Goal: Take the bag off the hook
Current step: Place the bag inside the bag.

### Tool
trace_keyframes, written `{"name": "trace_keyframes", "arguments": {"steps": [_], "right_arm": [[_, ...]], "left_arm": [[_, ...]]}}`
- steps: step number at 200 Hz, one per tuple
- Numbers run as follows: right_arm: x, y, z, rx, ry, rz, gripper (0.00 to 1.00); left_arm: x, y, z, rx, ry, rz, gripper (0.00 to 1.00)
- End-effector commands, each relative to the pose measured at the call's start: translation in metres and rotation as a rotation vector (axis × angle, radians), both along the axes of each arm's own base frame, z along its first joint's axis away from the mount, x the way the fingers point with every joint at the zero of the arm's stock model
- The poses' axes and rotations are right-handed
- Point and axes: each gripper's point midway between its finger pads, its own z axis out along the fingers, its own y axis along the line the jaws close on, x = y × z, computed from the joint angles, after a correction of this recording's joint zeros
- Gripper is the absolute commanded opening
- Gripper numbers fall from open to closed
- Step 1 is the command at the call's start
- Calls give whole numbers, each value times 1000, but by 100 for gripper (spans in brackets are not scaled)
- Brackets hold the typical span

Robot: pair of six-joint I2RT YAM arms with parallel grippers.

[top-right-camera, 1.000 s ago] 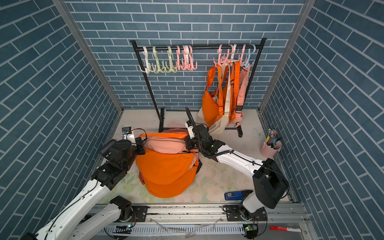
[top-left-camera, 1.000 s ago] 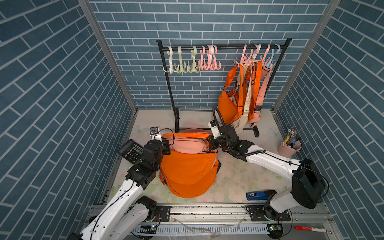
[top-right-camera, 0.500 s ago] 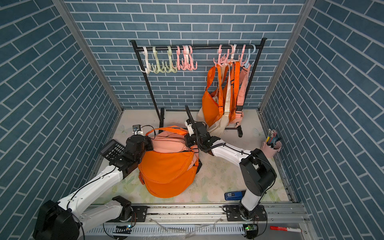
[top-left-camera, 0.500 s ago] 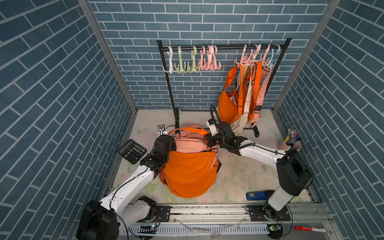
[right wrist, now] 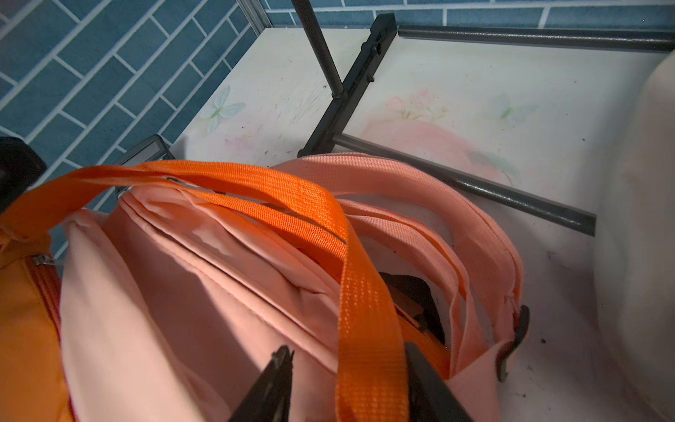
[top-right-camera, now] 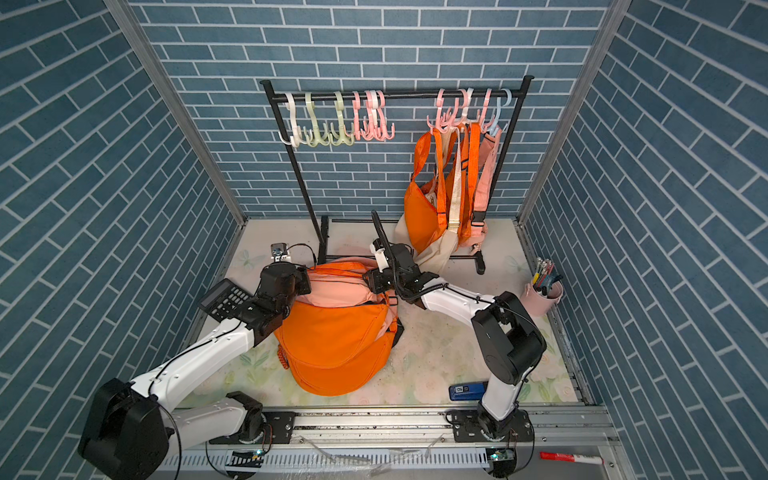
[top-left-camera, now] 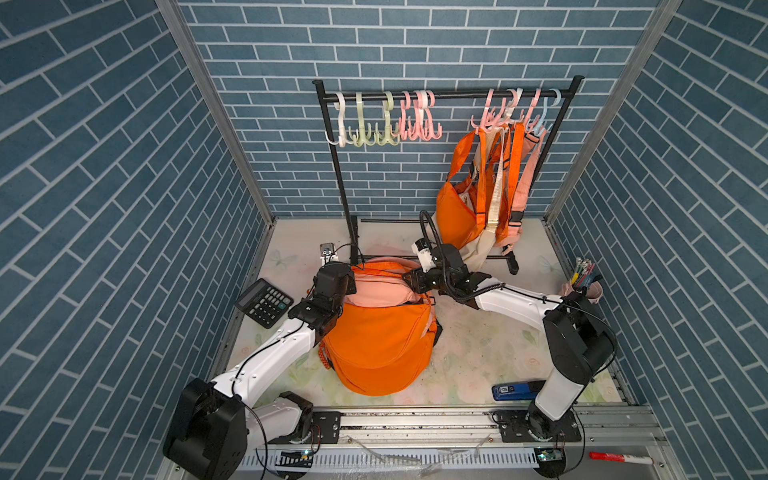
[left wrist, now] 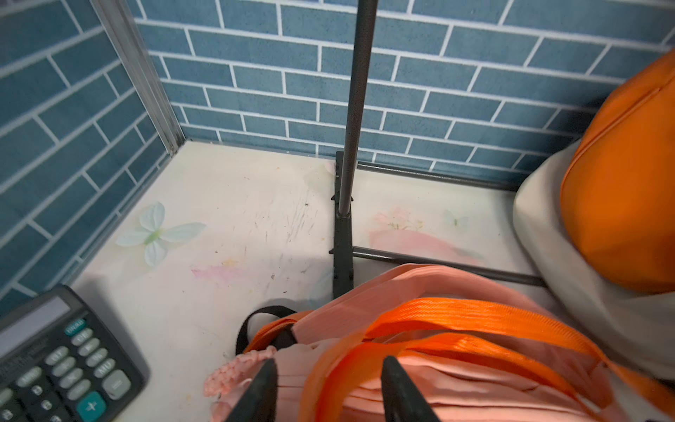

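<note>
An orange bag [top-left-camera: 378, 349] [top-right-camera: 332, 345] lies flat on the table, away from the hooks [top-left-camera: 498, 116] on the rack's rail [top-left-camera: 449, 94]. A pink bag [top-left-camera: 378, 291] [right wrist: 219, 292] rests across its far edge. My left gripper [left wrist: 328, 365] [top-left-camera: 351, 276] is open over the left end of the two bags, and a loose orange strap [left wrist: 475, 314] runs between its fingers. My right gripper [right wrist: 347, 350] [top-left-camera: 409, 280] is open at the right end. The same orange strap [right wrist: 365, 329] lies slack between its jaws.
Several orange, cream and pink bags [top-left-camera: 461, 212] hang from the rack's right hooks; the left hooks [top-left-camera: 382, 124] are bare. The rack's base bar [top-left-camera: 436, 257] runs just behind the grippers. A calculator [top-left-camera: 264, 302], a pen cup [top-left-camera: 582, 286] and a blue device [top-left-camera: 517, 390] sit around.
Both grippers have opened and let go of the orange strap. The left arm has reached further in toward the bags, and the strap now lies slack.
</note>
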Motion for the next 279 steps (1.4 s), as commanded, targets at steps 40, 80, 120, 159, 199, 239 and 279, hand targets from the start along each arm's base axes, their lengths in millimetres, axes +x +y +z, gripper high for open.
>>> {"name": "trace_keyframes", "arguments": {"steps": [40, 80, 120, 159, 199, 239, 279], "right_arm": [[-7, -5, 59, 57, -98, 37, 58], [-21, -27, 98, 36, -187, 27, 66], [-36, -55, 125, -19, -246, -9, 74], [-46, -86, 146, -46, -277, -71, 78], [-50, -113, 167, -34, -287, -145, 78], [-40, -144, 190, -78, -295, -253, 78], [-13, -181, 210, -97, -265, -385, 80]], "left_arm": [[-7, -5, 57, -11, -35, -63, 86], [-22, -13, 84, 1, -30, -161, 99], [-40, -12, 106, 40, -41, -224, 99], [-48, -15, 129, 66, -76, -275, 99], [-63, -12, 144, 84, -133, -311, 99], [-81, -14, 143, 70, -184, -368, 99], [-89, -27, 128, 20, -152, -443, 99]]}}
